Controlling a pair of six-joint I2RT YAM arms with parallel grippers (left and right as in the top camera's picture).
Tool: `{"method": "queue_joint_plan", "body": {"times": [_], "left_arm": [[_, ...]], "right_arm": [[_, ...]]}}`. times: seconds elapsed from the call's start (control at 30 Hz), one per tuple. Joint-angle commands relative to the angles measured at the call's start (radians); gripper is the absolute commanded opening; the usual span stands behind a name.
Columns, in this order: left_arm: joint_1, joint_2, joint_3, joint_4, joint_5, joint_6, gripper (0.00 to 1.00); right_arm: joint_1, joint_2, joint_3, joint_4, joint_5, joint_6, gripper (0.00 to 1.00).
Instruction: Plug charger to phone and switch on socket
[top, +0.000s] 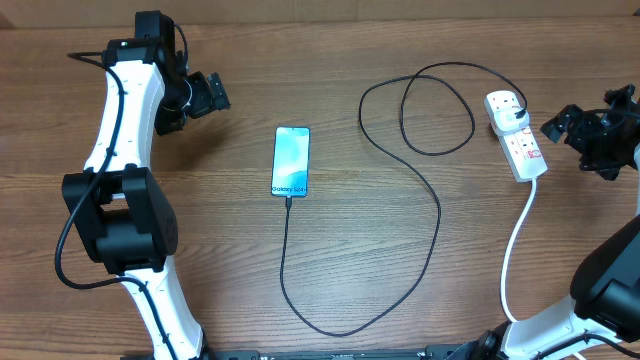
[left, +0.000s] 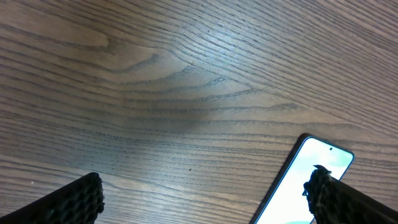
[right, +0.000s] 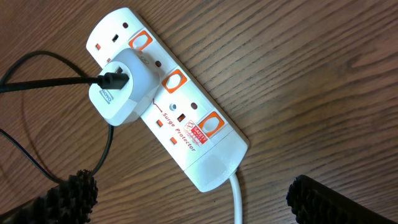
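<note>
Desk: Which pincer is placed for the socket?

Photographer: Right pincer (top: 575, 138), easily. It hangs just beside the socket (top: 515, 135), fingers spread wide with nothing between them. Left pincer (top: 208, 95) is well apart from it, across the wooden surface (top: 420, 300). It is just as wide open and empty, and the phone (top: 290, 160) lies near it, out beyond one finger.

Desk: How does the socket lie from the right pincer?

Photographer: Directly ahead of it and below, inside the span of the fingers in the right wrist view. Its long axis runs on a slant across the pincer's line, and the white cord (right: 237, 202) leaves the near end. The red switches sit in a row along one long edge. The white adapter (right: 121, 90) is plugged in on the other.

Desk: And the charger?

Photographer: The charger (top: 284, 240) appears from overhead to meet the phone's bottom edge. My read is that only a switch press is left, probably the middle switch (right: 174, 81), alongside the adapter. I cannot tell whether it is on.
</note>
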Motion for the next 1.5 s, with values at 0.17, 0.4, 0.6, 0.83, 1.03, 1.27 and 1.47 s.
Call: {"method": "queue_joint_plan", "body": {"times": [0.17, 0.4, 0.6, 0.83, 1.03, 1.27, 1.47], "left_arm": [[-0.001, -0.007, 0.008, 0.001, 0.008, 0.001, 1.0], [-0.001, -0.007, 0.008, 0.001, 0.008, 0.001, 1.0], [-0.001, -0.007, 0.008, 0.001, 0.008, 0.001, 1.0], [-0.001, -0.007, 0.008, 0.001, 0.008, 0.001, 1.0], [-0.001, -0.007, 0.008, 0.001, 0.008, 0.001, 1.0], [-0.001, -0.007, 0.008, 0.001, 0.008, 0.001, 1.0], [-0.001, -0.007, 0.008, 0.001, 0.008, 0.001, 1.0]], "right_arm": [[0.001, -0.005, 0.012, 0.003, 0.007, 0.003, 1.0], [0.001, -0.005, 0.012, 0.003, 0.007, 0.003, 1.0], [0.001, -0.005, 0.012, 0.003, 0.007, 0.003, 1.0], [0.001, -0.005, 0.012, 0.003, 0.007, 0.003, 1.0], [0.009, -0.038, 0.012, 0.002, 0.007, 0.003, 1.0], [0.042, -0.17, 0.012, 0.003, 0.007, 0.003, 1.0], [0.064, -0.298, 0.012, 0.002, 0.007, 0.003, 1.0]]}}
